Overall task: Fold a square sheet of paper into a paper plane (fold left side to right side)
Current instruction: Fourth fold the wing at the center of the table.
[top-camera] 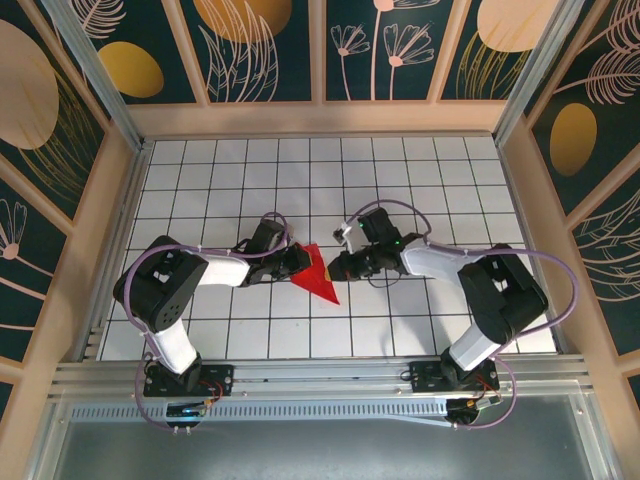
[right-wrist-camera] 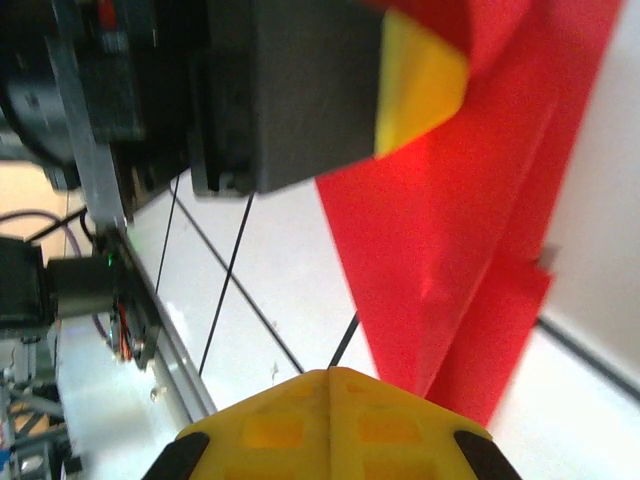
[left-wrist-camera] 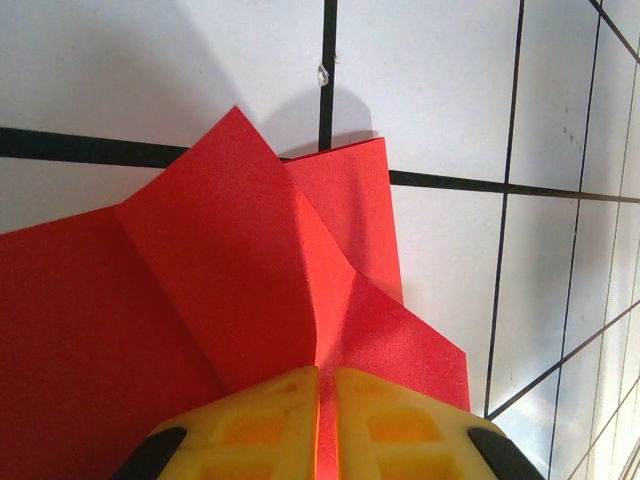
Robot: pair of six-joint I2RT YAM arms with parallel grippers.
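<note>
While the top view puts the red paper (top-camera: 318, 278) at the table (top-camera: 200, 190)'s middle, the left wrist shows the left gripper (left-wrist-camera: 326, 378) clamped on it; right gripper (right-wrist-camera: 328, 378) pressed together, empty, just beside it.

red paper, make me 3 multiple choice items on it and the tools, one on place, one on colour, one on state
1. Where is the red paper?
A. between the left tool and the right tool
B. at the far left corner
C. hanging off the near edge

2. What colour are the tool fingers?
A. blue
B. yellow
C. green

3. What state is the paper in?
A. a flat unfolded square
B. folded, with creases and overlapping flaps
C. crumpled into a ball

Key: 1 A, the top view shows both tools meeting at it. 2 B, both wrist views show yellow fingers. 3 B, the left wrist view shows layered flaps.
</note>
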